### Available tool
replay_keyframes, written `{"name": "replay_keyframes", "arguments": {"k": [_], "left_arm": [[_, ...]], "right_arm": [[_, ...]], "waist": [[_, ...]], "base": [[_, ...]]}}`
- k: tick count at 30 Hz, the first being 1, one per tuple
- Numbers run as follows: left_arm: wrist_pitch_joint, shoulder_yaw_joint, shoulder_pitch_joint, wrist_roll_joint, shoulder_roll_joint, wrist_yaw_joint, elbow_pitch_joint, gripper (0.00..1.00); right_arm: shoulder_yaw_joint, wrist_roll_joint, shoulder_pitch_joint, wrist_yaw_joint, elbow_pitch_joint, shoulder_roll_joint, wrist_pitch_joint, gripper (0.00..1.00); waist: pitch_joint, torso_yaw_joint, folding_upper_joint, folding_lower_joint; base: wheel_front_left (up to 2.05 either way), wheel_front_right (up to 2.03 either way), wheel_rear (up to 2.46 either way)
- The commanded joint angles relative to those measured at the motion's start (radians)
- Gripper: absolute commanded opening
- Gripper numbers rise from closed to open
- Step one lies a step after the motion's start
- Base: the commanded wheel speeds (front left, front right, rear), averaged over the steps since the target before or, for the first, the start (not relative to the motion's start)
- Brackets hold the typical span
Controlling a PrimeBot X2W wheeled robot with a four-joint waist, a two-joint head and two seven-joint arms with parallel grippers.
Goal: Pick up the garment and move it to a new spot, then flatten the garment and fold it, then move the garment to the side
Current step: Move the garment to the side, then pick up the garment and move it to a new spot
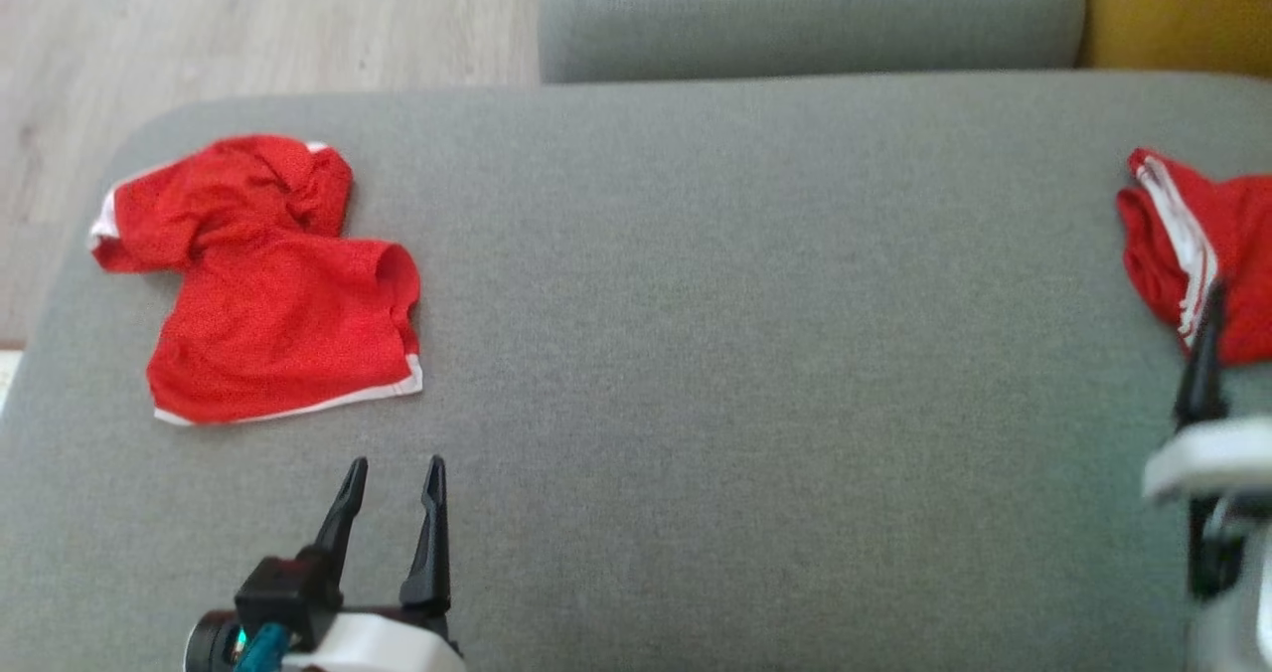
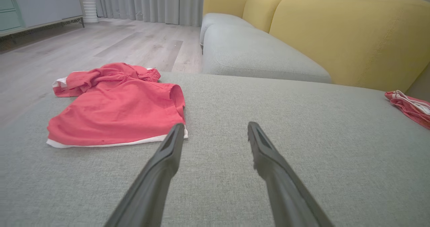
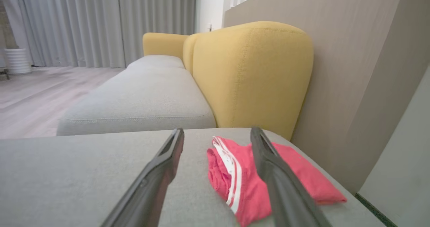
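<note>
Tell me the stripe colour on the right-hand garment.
White stripes on red, best in the right wrist view.

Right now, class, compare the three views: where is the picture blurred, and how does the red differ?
Head view: right hand smeared at the edge, crumpled shorts saturated red. Left wrist view: those shorts paler, pinkish. Right wrist view: folded striped garment also pinkish, fairly sharp.

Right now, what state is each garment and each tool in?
Left garment: crumpled, top part bunched, lying loose on the cushion.
Right garment: folded, lying at the cushion's right end, not gripped.
Left tool: open, holding nothing, apart from the left garment.
Right tool: open, holding nothing, right finger in front of the right garment in the wrist view.
</note>
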State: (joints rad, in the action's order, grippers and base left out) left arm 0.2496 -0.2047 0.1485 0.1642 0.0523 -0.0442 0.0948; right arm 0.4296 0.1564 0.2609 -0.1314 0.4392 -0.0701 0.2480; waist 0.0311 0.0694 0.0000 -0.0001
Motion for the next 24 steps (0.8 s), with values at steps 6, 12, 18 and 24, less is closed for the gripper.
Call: {"name": "replay_keyframes", "arguments": {"k": [6, 12, 18, 24], "left_arm": [[0.012, 0.060, -0.003, -0.004, -0.002, 0.001, -0.015, 1.00], [0.012, 0.054, 0.007, -0.010, -0.002, 0.017, 0.008, 1.00], [0.012, 0.035, -0.005, -0.011, -0.002, 0.033, 0.024, 1.00], [0.012, 0.026, -0.018, -0.011, -0.002, 0.036, 0.026, 1.00]], "right_arm": [[-0.084, -0.077, -0.159, 0.001, -0.151, 0.019, 0.013, 1.00], [-0.183, -0.143, -0.270, 0.001, -0.161, 0.020, 0.013, 1.00], [-0.226, -0.166, -0.322, 0.001, -0.152, 0.020, 0.014, 1.00], [-0.235, -0.170, -0.325, 0.001, -0.155, 0.020, 0.014, 1.00]], "waist": [[-0.040, 0.009, 0.0000, 0.0001], [-0.054, 0.029, 0.0000, 0.0001], [-0.058, 0.050, 0.0000, 0.0001], [-0.055, 0.052, 0.0000, 0.0001]], "base": [[0.00, 0.00, 0.00], [0.00, 0.00, 0.00], [0.00, 0.00, 0.00], [0.00, 0.00, 0.00]]}}
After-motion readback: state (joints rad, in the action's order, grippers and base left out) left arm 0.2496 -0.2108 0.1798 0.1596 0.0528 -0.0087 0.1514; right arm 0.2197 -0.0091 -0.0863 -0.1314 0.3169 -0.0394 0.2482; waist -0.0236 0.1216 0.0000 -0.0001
